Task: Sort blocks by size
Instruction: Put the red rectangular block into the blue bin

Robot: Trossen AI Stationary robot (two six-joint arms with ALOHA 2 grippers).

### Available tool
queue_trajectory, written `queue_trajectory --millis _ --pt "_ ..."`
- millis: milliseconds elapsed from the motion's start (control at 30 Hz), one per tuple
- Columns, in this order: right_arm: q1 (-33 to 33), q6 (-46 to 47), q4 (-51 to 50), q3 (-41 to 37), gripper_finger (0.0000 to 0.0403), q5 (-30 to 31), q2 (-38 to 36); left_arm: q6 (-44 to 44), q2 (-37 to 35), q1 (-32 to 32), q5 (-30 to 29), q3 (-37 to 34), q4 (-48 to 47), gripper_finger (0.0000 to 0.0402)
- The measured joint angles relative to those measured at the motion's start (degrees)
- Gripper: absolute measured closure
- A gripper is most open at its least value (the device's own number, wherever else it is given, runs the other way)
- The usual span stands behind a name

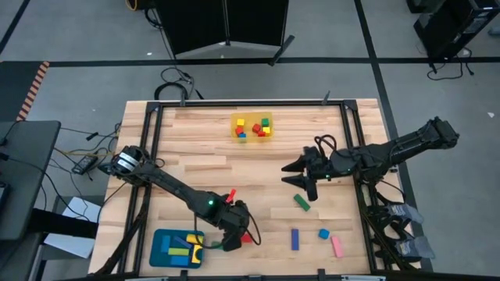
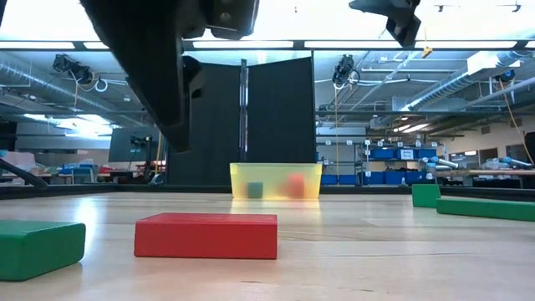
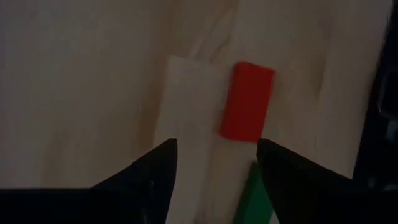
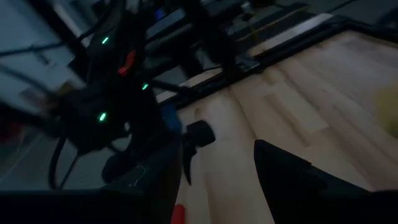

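Observation:
My left gripper (image 1: 236,232) is open and empty, hovering near the table's near edge just above a red block (image 3: 247,101), which lies flat on the wood (image 1: 247,238). A green block (image 3: 255,198) lies beside it. My right gripper (image 1: 295,175) is open and empty above mid-table, right of centre. A green bar (image 1: 301,202) lies just near-side of it. A blue bar (image 1: 295,239), a blue cube (image 1: 323,233) and a pink bar (image 1: 337,247) lie near the front right. In the low view the red block (image 2: 206,235) sits flat in the foreground.
A translucent yellow tray (image 1: 251,127) at the table's far middle holds several small cubes. A teal tray (image 1: 160,248) at the front left holds several longer bars. Black rails (image 1: 148,140) run along the table's left and right sides.

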Motion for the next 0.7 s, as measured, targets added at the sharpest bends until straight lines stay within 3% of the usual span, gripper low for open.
queue_trajectory --millis 233,467,700 --pt "1.6 9.5 0.3 0.0 0.0193 9.6 1.9 12.0 0.0 1.2 1.4 0.0 -4.8 0.0172" --pt "2.9 20.0 4.5 0.0 0.0199 11.7 7.5 21.4 0.0 1.2 -1.6 0.0 -4.6 0.0172" --pt "3.3 20.6 15.7 0.0 0.0202 11.7 12.1 15.2 -0.9 -1.0 -2.3 0.0 -5.3 0.0172"
